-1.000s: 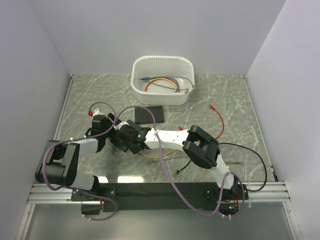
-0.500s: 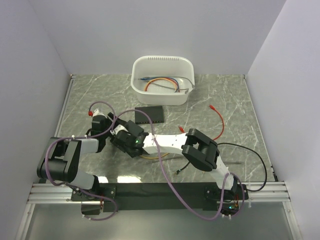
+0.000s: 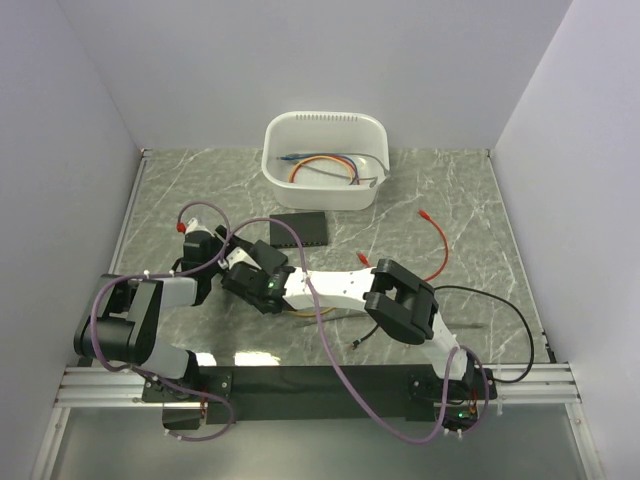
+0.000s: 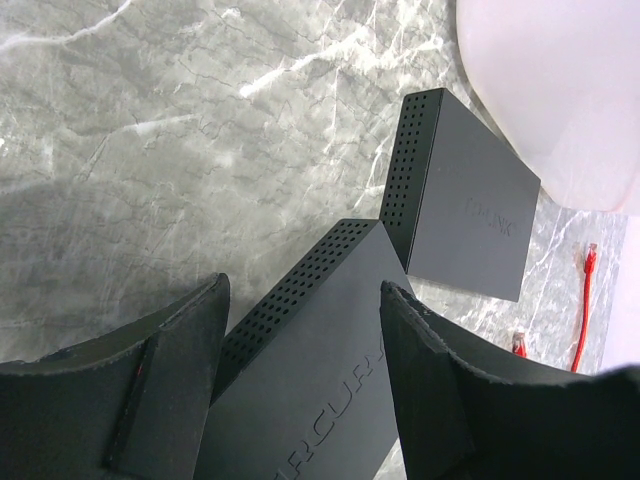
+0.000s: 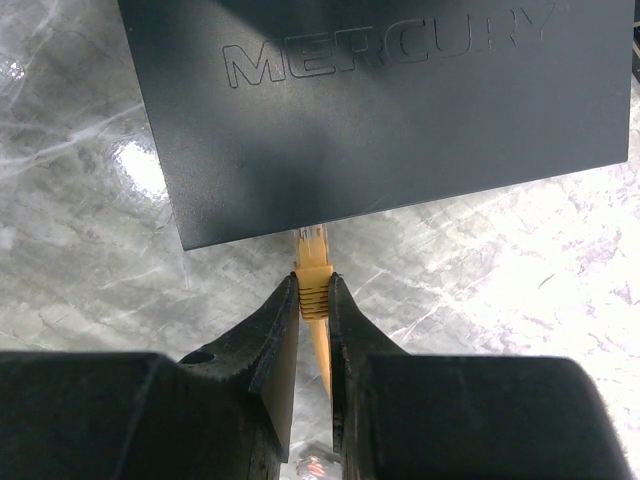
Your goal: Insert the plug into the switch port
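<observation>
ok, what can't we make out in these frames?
- Right wrist: ports of the black Mercury switch box, under its near edge; yellow plug seating unclear.
- Top: that switch and plug, under the arms.
- Left wrist: ports of the second black box, none on the faces shown.

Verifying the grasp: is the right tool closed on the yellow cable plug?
Yes, the right tool pinches the yellow cable plug at the black Mercury switch box.

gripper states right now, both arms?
Left gripper: closed on the sides of the Mercury switch.
Right gripper: closed on the yellow plug, with the plug tip at the switch's edge.
</observation>
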{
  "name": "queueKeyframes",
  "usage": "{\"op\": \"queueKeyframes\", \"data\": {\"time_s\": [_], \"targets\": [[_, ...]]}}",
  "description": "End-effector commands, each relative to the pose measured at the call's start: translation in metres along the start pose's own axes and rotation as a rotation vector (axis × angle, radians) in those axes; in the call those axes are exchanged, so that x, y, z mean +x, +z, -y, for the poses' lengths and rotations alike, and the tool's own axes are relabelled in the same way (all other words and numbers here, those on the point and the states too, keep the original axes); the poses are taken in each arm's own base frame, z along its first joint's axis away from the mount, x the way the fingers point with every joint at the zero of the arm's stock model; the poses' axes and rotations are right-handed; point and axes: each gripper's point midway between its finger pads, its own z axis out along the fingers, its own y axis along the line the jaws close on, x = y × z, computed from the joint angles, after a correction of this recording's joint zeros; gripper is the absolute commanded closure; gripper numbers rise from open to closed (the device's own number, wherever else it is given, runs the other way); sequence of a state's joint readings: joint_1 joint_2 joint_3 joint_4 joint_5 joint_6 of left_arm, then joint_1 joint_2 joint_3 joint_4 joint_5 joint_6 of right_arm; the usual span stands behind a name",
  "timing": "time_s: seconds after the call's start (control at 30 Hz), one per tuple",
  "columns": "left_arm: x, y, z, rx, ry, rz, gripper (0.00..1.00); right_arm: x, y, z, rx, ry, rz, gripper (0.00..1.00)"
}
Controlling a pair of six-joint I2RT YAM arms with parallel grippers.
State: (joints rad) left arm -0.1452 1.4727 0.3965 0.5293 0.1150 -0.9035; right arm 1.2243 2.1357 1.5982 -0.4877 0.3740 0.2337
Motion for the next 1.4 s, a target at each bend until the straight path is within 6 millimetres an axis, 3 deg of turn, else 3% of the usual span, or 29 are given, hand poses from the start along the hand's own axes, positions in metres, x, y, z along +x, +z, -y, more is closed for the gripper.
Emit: {"op": "queueKeyframes", "data": {"time_s": [0.0, 0.13, 0.3, 0.53, 0.83, 1.0, 1.37], "targets": [[0.051, -0.011, -0.031, -0.086, -0.024, -0.184, 0.32, -0.067, -0.016, 0.009, 0.030, 0.095, 0.198, 1.00], [0.053, -0.012, -0.030, -0.074, -0.020, -0.195, 0.33, -0.066, -0.009, 0.003, 0.008, 0.071, 0.208, 1.00], [0.058, -0.013, -0.028, -0.056, -0.029, -0.208, 0.33, -0.069, -0.005, 0.013, 0.067, 0.043, 0.235, 1.00], [0.069, -0.017, -0.023, -0.010, -0.045, -0.247, 0.33, -0.088, -0.019, 0.016, 0.037, 0.114, 0.439, 1.00], [0.085, -0.023, -0.029, -0.004, -0.054, -0.284, 0.33, -0.112, -0.030, 0.021, 0.029, 0.201, 0.606, 1.00], [0.094, -0.027, -0.033, 0.002, -0.055, -0.302, 0.33, -0.124, -0.036, 0.012, -0.029, 0.202, 0.665, 1.00], [0.118, -0.034, -0.040, 0.001, -0.044, -0.345, 0.33, -0.172, -0.061, -0.019, -0.204, 0.161, 0.830, 1.00]]}}
